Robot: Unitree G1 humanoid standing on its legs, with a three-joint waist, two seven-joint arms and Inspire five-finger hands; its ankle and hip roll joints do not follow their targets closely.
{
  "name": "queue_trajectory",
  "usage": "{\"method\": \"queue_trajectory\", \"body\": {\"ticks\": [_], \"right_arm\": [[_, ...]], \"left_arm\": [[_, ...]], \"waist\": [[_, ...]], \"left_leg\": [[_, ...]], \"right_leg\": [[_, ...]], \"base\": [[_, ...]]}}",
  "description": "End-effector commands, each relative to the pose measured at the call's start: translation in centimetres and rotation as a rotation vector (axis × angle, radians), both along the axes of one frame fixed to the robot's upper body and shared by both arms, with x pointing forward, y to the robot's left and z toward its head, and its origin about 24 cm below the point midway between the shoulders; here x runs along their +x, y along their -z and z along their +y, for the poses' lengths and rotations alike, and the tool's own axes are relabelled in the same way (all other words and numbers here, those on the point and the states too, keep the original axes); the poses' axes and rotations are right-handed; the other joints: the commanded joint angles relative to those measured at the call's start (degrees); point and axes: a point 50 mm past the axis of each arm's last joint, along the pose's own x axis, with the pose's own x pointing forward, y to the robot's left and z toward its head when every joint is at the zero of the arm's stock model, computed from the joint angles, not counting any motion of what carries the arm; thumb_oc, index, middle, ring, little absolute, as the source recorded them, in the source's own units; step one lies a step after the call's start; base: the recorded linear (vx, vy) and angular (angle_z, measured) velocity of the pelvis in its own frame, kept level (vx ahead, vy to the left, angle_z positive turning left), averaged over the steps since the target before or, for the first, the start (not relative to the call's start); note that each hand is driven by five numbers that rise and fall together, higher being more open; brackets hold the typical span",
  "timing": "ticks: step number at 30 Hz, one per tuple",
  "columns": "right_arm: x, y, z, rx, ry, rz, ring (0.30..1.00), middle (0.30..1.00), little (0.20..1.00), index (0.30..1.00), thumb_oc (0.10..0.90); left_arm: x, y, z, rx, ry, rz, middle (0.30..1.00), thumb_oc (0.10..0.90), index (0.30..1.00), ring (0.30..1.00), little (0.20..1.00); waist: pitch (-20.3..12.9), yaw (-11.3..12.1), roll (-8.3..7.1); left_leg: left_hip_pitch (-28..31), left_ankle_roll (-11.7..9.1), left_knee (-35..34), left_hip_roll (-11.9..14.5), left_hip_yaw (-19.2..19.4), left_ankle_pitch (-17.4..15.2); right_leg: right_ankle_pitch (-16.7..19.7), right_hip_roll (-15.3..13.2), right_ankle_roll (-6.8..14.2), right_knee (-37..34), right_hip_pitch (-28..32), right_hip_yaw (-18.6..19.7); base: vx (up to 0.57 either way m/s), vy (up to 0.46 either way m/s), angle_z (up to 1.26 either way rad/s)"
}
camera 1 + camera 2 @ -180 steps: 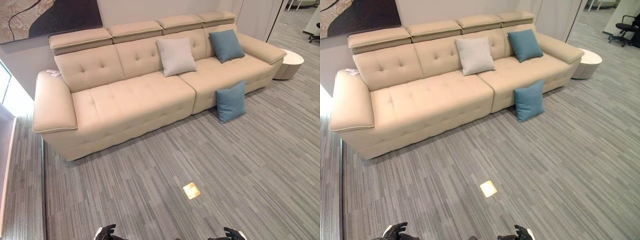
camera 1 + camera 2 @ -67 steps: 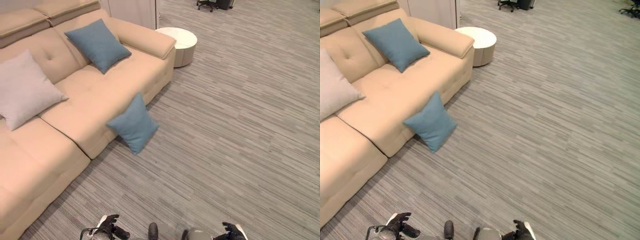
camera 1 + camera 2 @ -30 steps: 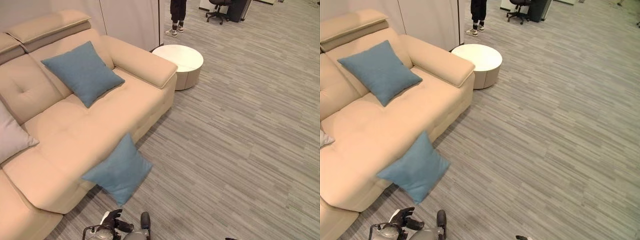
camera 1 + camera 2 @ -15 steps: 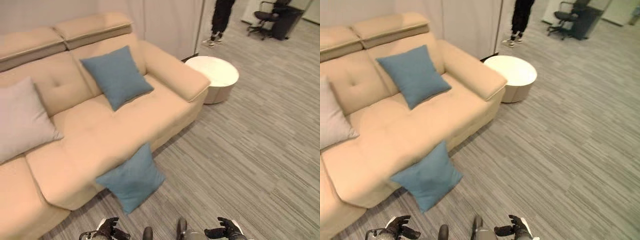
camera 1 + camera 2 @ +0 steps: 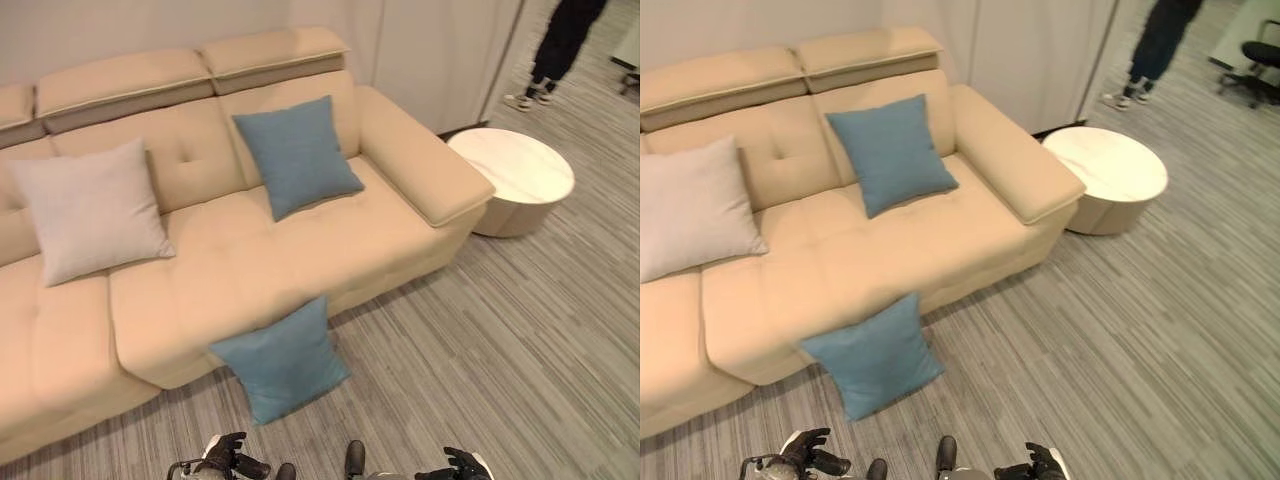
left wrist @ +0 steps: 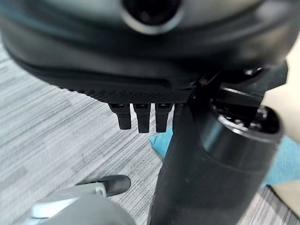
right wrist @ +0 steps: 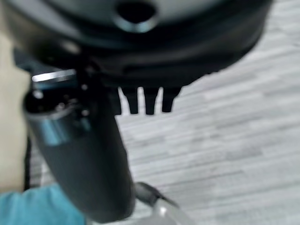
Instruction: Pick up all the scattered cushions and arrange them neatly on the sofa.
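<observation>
Left wrist view shows my left hand [image 6: 145, 117] with fingers straight and empty, hanging over the carpet with a corner of blue cloth past them; my right hand [image 7: 147, 101] is the same — fingers loose, nothing in them. In the head views both sit low, close to my body, near the floor cushion [image 5: 283, 360] but not touching it. That blue cushion stands on one edge on the carpet [image 5: 520, 340], leaning against the front of the sofa [image 5: 250, 250]. A second blue cushion [image 5: 296, 153] and a grey cushion [image 5: 92, 209] already rest against the backrest. My worry is the reach: the cushion is propped, so I judge that a push from one hand alone could tip it flat or slide it along the sofa front — and soft fill may slip out of a shallow pinch. A round table [image 5: 512, 178] and a person [image 5: 558, 45] stand well apart, off to my right.
</observation>
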Motion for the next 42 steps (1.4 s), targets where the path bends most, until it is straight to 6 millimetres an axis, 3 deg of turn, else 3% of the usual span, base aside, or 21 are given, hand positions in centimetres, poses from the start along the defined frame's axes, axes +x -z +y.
{"method": "queue_trajectory", "body": {"ticks": [1, 2, 5, 6, 9, 12, 17, 18, 19, 21, 22, 26, 29, 33, 42], "right_arm": [[-0.4, -0.5, -2.0, -0.046, 0.023, -0.013, 0.900, 0.900, 0.900, 0.900, 0.800], [-0.8, -0.5, -2.3, -0.051, 0.041, -0.002, 0.900, 0.900, 0.900, 0.900, 0.800], [-1.1, -0.4, -2.4, -0.055, 0.058, 0.006, 0.900, 0.900, 0.900, 0.900, 0.800], [-1.2, -0.4, -2.5, -0.058, 0.072, 0.009, 0.900, 0.900, 0.900, 0.900, 0.800], [-1.1, -0.4, -2.2, -0.060, 0.071, 0.007, 0.900, 0.900, 0.900, 0.900, 0.800], [-1.6, -0.1, -1.8, -0.048, 0.060, 0.025, 0.900, 0.900, 0.900, 0.900, 0.800], [-1.8, 0.2, -1.2, -0.034, 0.032, 0.041, 0.900, 0.900, 0.900, 0.900, 0.800], [-1.4, 0.2, -0.8, -0.026, 0.016, 0.037, 0.900, 0.900, 0.900, 0.900, 0.800], [-1.4, 0.2, -0.8, -0.026, 0.016, 0.037, 0.900, 0.900, 0.900, 0.900, 0.800], [-1.1, 0.1, -0.7, -0.024, 0.005, 0.032, 0.900, 0.900, 0.900, 0.900, 0.800], [0.2, -0.2, -0.3, -0.018, -0.021, -0.001, 0.900, 0.900, 0.900, 0.900, 0.800], [0.4, -0.2, -0.1, -0.010, -0.029, -0.013, 0.900, 0.900, 0.900, 0.900, 0.800], [0.5, -0.3, -0.2, -0.017, -0.039, -0.014, 0.900, 0.900, 0.900, 0.900, 0.800], [0.7, -0.4, -0.4, -0.019, -0.033, -0.017, 0.900, 0.900, 0.900, 0.900, 0.800], [0.4, -0.3, -0.5, -0.017, -0.034, -0.015, 0.900, 0.900, 0.900, 0.900, 0.800]], "left_arm": [[0.1, -0.4, 1.0, 0.030, 0.016, -0.034, 0.900, 0.800, 0.900, 0.900, 0.900], [0.3, -0.4, 0.8, 0.028, 0.022, -0.040, 0.900, 0.800, 0.900, 0.900, 0.900], [0.1, -0.3, 0.9, 0.032, 0.023, -0.033, 0.900, 0.800, 0.900, 0.900, 0.900], [-0.2, -0.2, 1.0, 0.037, 0.017, -0.020, 0.900, 0.800, 0.900, 0.900, 0.900], [-0.7, -0.2, 1.5, 0.044, -0.009, -0.008, 0.900, 0.800, 0.900, 0.900, 0.900], [-2.2, 0.2, 2.0, 0.046, -0.042, 0.038, 0.900, 0.800, 0.900, 0.900, 0.900], [-2.8, 0.3, 2.5, 0.051, -0.060, 0.051, 0.900, 0.800, 0.900, 0.900, 0.900], [-2.4, 0.1, 2.9, 0.063, -0.062, 0.036, 0.900, 0.800, 0.900, 0.900, 0.900], [-2.4, 0.1, 2.9, 0.063, -0.062, 0.036, 0.900, 0.800, 0.900, 0.900, 0.900], [-2.1, -0.1, 2.9, 0.065, -0.060, 0.026, 0.900, 0.800, 0.900, 0.900, 0.900], [-1.0, -0.5, 3.2, 0.070, -0.058, -0.013, 0.900, 0.800, 0.900, 0.900, 0.900], [-0.9, -0.6, 3.3, 0.073, -0.053, -0.020, 0.900, 0.800, 0.900, 0.900, 0.900], [-0.7, -0.7, 3.3, 0.078, -0.042, -0.023, 0.900, 0.800, 0.900, 0.900, 0.900], [-1.1, -0.5, 3.3, 0.084, -0.036, -0.005, 0.900, 0.800, 0.900, 0.900, 0.900], [-1.2, -0.3, 2.9, 0.081, -0.021, 0.008, 0.900, 0.800, 0.900, 0.900, 0.900]], "waist": [[0.14, -0.55, -0.96], [0.03, -0.63, -0.72], [-0.25, -0.63, -0.36], [-0.62, -0.46, -0.18], [0.02, 0.74, -0.21], [-1.02, 1.14, -0.09], [-2.39, 2.07, -1.42], [-2.19, 2.16, -1.70], [-2.20, 2.18, -1.71], [-1.91, 2.20, -1.64], [-0.52, 1.56, -0.57], [-0.27, 1.12, -0.12], [-0.39, 0.75, 0.25], [0.38, -0.54, -0.56], [-0.23, -1.20, -1.16]], "left_leg": [[0.92, 3.82, 6.15, 1.72, 12.90, -7.22], [-0.39, 4.52, 3.34, 3.25, 17.68, -6.96], [-2.14, 4.48, 0.60, 3.59, 19.80, -4.92], [-5.17, 3.51, -1.30, 4.12, 21.71, -2.55], [-8.77, 2.96, -3.01, 5.26, 23.97, 1.92], [-6.35, 3.71, -6.08, 4.72, 23.29, 2.26], [-5.11, 5.36, -5.01, 3.49, 23.81, 0.18], [-4.02, 6.51, -4.72, 2.99, 24.14, -1.32], [-4.04, 6.53, -4.71, 2.99, 24.17, -1.33], [-3.49, 7.07, -4.69, 2.72, 24.28, -1.85], [-0.90, 8.45, -5.72, 2.35, 24.07, -2.59], [1.22, 8.54, -7.06, 1.87, 23.09, -2.81], [2.91, 8.11, -8.56, 1.66, 21.63, -3.29], [5.03, 7.69, -8.21, 0.44, 19.01, -4.99], [5.51, 5.46, -7.21, 1.67, 17.68, -6.16]], "right_leg": [[-8.19, -2.66, 4.90, 5.81, 0.67, 2.30], [-8.71, -2.96, 4.97, 4.55, 1.77, -0.10], [-9.08, -2.74, 5.18, 3.40, 2.98, -1.56], [-10.38, -2.14, 5.48, 2.17, 4.97, -2.01], [-11.20, -1.25, 5.00, 2.10, 6.75, -2.29], [-12.43, -0.59, 5.17, 2.71, 8.49, -1.66], [-13.57, -2.52, 6.38, 6.61, 8.75, -0.38], [-12.70, -3.76, 7.65, 11.73, 6.90, 0.06], [-12.73, -3.78, 7.67, 11.80, 6.84, 0.09], [-11.64, -4.50, 8.66, 14.88, 5.30, 0.18], [-7.06, -6.33, 10.82, 24.62, -0.57, 0.61], [-7.43, -6.12, 10.02, 24.54, -1.80, 1.01], [-8.41, -6.01, 8.84, 17.28, -2.62, 0.34], [-3.60, -5.84, 9.76, 7.87, -5.08, 4.99], [-3.40, -5.49, 8.77, 5.54, -3.78, 3.43]], "base": [[0.06, -0.057, 0.93], [0.07, -0.035, 0.94], [0.13, -0.011, 0.79], [0.16, 0.011, 0.74], [0.20, 0.044, 0.62], [0.20, 0.102, 0.15], [0.25, 0.155, -0.22], [0.09, 0.108, -0.31], [0.12, 0.164, -0.35], [0.07, 0.137, -0.18], [0.08, 0.161, -0.10], [0.14, 0.080, -0.08], [0.18, -0.029, 0.15], [0.19, -0.081, 0.16], [0.10, -0.150, 0.11]]}}
